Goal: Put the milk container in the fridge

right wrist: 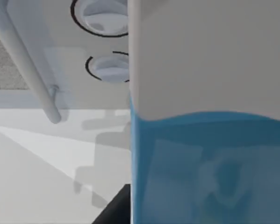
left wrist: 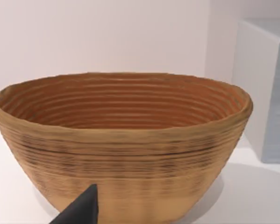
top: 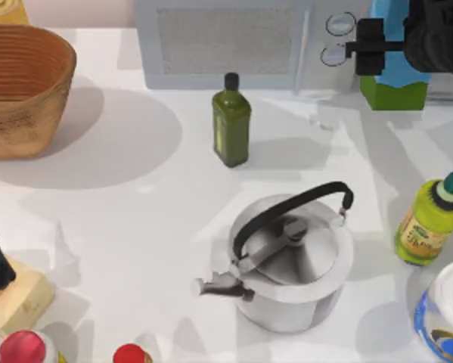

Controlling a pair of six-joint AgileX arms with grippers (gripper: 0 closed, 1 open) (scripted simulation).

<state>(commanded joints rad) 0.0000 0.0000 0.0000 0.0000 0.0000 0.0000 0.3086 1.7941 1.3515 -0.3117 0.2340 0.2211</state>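
A: Where's the milk container (top: 395, 79) right now?

B: Far right of the table (top: 135, 219), just beside the light grey microwave (top: 234, 45). The green base shows at the bottom and the blue body above it, with the right gripper (top: 371, 47) at the carton's left face. From the right wrist camera the carton (right wrist: 210, 140) is very close, white top over blue, with the microwave's two round dials (right wrist: 107, 67) behind it.

A: Is that gripper clamped on it?

B: I can't tell; one dark finger lies against the carton, the rest is hidden.

A: And the left gripper (left wrist: 81, 210)?

B: Parked near the left edge, facing the woven basket (left wrist: 121, 144). Whether it's apart or together, I can't tell.

A: What else is on the table?

B: A dark green bottle (top: 231, 121) in the middle, a steel kettle (top: 290, 261) nearer, and a yellow-green bottle (top: 429, 221) on the right.
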